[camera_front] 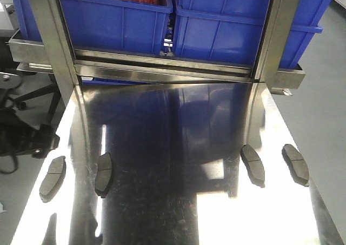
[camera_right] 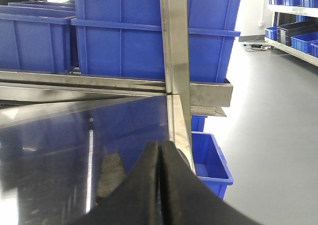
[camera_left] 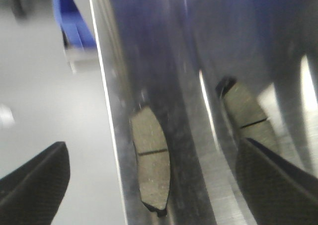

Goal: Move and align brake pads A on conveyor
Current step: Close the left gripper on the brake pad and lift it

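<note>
The front view alone showed all four pads lying flat on the steel counter (camera_front: pixel 173 212), none touching. Pad one (camera_front: pixel 52 178) lay at the counter's left edge and pad two (camera_front: pixel 104 173) just inside it. Pad three (camera_front: pixel 253 165) lay right of the counter's middle and pad four (camera_front: pixel 295 164) by its right edge.

The left wrist view caught only pad one, its groove plain, and pad two, blurred. The left end effector (camera_left: pixel 149 150) hung over the counter's left edge, its fingers (camera_left: pixel 35 185) spread wide, released and grasping nothing.

The right wrist view showed the right end effector (camera_right: pixel 160 153) clenched, its fingers pressed together with nothing between them, over the counter's right side. I could not tell whether the dim oblong shape (camera_right: pixel 110 173) just left of it was a pad.

The counter was mirror-bright and threw back blue. Blue bins (camera_front: pixel 119 18) stood on a steel rack (camera_front: pixel 162 66) at the counter's far end. Grey floor (camera_right: pixel 268 135) spread right of the counter.
</note>
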